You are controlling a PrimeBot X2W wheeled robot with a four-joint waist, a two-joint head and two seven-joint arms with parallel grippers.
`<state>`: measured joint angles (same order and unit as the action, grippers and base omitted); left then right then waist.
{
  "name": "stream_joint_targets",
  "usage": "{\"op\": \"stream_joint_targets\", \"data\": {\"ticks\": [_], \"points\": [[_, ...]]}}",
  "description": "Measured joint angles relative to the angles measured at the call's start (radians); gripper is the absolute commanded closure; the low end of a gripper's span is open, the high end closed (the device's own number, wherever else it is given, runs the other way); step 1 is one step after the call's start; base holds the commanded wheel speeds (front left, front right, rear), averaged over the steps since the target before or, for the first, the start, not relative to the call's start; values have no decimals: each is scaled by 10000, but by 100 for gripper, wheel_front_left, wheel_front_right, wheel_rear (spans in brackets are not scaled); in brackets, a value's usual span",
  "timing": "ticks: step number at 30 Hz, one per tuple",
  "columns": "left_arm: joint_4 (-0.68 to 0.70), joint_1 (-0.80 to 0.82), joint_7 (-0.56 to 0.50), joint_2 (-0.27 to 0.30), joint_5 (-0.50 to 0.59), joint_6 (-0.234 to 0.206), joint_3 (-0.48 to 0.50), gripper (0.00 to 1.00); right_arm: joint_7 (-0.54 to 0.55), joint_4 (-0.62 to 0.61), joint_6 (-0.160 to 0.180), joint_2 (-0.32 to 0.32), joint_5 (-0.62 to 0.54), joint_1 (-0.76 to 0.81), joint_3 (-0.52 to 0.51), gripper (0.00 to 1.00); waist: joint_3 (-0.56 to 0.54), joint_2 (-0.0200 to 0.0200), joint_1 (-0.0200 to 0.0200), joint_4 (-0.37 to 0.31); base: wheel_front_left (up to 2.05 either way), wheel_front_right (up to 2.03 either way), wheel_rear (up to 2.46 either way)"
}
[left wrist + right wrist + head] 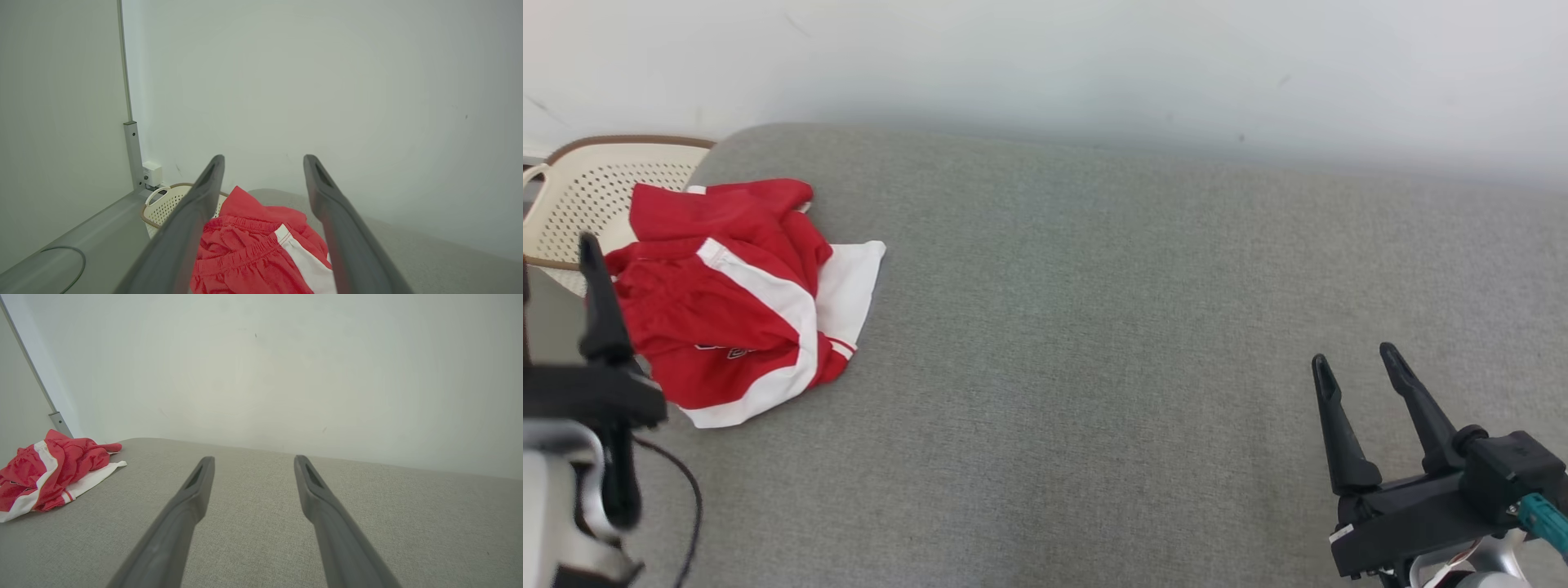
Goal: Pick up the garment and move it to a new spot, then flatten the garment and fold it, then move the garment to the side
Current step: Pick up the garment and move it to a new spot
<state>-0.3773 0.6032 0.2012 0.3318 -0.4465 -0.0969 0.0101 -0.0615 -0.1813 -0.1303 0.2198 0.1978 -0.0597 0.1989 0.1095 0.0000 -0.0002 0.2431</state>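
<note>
Grey fabric surface (1094,327) met a white wall (1045,57); garment (727,302) lay crumpled at its left end.
Basket (580,188) stood beside it; left gripper (264,159) and right gripper (1354,356) were spread, empty.

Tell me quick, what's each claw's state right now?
Left claw: open, holding nothing, pointed toward the red and white garment.
Right claw: open, holding nothing, over the grey surface.
</note>
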Motion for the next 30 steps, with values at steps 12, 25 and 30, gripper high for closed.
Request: {"op": "stream_joint_targets", "data": {"ticks": [12,25,30], "points": [[2901,-3526,508,-901,337,-612,-65,0,8,203,0,-209,-50,304,136,0,-631,-1,0,374,0,0,0],[4502,-5776,449,-1195,1085,-1122,-709,0,-36,487,0,-479,-50,776,155,0,-1239,-1,0,504,0,0,0],[4635,-5974,280,-1189,1116,-1187,-769,0,-50,504,0,-539,-50,804,142,0,-1293,-1,1,520,0,0,0]]}}
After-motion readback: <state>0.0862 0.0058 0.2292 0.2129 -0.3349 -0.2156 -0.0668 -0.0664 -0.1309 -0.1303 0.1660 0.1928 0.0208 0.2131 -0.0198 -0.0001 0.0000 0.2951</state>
